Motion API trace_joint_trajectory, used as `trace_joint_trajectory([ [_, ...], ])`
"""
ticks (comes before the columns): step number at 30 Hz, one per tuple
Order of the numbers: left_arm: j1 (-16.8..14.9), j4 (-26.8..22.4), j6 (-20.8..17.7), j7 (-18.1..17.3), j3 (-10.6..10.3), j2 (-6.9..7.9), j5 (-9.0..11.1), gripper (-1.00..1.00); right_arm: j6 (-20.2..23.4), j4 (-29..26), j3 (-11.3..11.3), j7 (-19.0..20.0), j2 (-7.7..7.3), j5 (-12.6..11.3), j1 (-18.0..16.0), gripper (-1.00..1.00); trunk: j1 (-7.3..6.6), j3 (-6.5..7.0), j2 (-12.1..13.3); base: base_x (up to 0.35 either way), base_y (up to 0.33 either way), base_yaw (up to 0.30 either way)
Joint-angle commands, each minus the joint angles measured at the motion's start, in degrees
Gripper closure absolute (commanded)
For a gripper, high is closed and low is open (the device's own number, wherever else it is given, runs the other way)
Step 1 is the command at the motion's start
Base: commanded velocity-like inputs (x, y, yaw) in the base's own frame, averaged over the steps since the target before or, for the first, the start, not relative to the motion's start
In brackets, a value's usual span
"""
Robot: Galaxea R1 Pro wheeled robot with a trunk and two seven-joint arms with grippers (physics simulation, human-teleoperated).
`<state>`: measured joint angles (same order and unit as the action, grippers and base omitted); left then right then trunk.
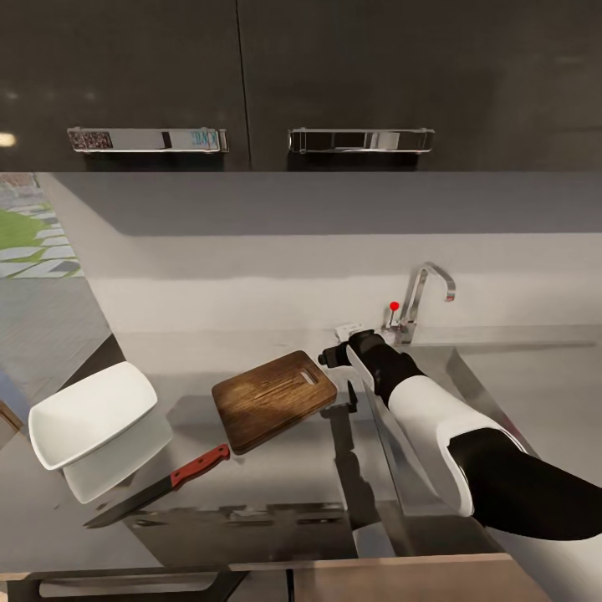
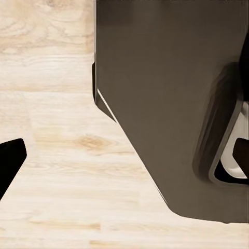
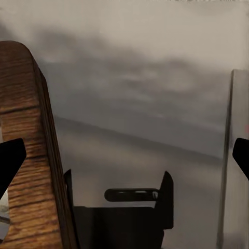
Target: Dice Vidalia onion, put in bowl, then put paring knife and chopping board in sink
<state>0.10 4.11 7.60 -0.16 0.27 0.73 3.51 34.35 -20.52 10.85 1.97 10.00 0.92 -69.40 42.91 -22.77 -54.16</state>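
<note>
Right hand (image 1: 341, 355) at handle end of chopping board (image 1: 272, 399), board flat on countertop (image 1: 276, 468); grip state unclear. Paring knife (image 1: 159, 487) flat, well beyond board from hand. Bowl (image 1: 90, 414) farther out. Left hand's fingers (image 2: 10, 161) spread wide over wood floor (image 2: 57, 171).

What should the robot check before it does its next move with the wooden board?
1. Right end effector at the chopping board: ok, it sits at the board's handle end.
2. Firm grip on the board: cannot tell, the fingertips' contact is unclear.
3. Paring knife out of the way: ok, it lies on the countertop, apart from the board.
4. Bowl safe: ok, it rests apart from the board.
5. Onion diced and in the bowl: no, the bowl is empty.
</note>
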Motion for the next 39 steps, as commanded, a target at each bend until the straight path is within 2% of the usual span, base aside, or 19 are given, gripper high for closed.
trace_joint_trajectory([
  [1,-0.04,0.11,0.33,-0.02,0.00,-0.04,0.36,-1.00,0.28,-0.05,0.17,0.14,0.00,0.13,-0.03,-1.00,0.01,-0.05,-0.04,0.000,0.000,0.000],
  [17,-0.05,0.11,0.38,-0.02,0.00,-0.31,0.36,-1.00,0.28,-0.05,0.29,0.14,0.00,0.14,-0.03,-1.00,0.01,-0.05,-0.04,0.000,0.000,0.000],
  [22,-0.05,0.11,0.37,-0.02,0.00,-1.02,0.36,-1.00,0.26,-0.05,0.37,0.17,0.00,0.14,-0.03,-1.00,0.01,-0.05,-0.04,0.000,0.000,0.000],
  [28,-0.05,0.11,0.35,-0.02,0.00,-1.14,0.36,-1.00,-1.07,-0.05,0.54,0.23,0.00,0.14,-0.03,-1.00,0.01,-0.05,-0.04,0.000,0.000,0.000],
  [39,-0.06,0.11,0.36,0.02,0.00,-1.23,0.36,-1.00,-2.23,-0.05,1.64,2.82,0.00,0.13,-0.03,-1.00,0.01,-0.05,-0.04,0.000,0.000,0.000],
])
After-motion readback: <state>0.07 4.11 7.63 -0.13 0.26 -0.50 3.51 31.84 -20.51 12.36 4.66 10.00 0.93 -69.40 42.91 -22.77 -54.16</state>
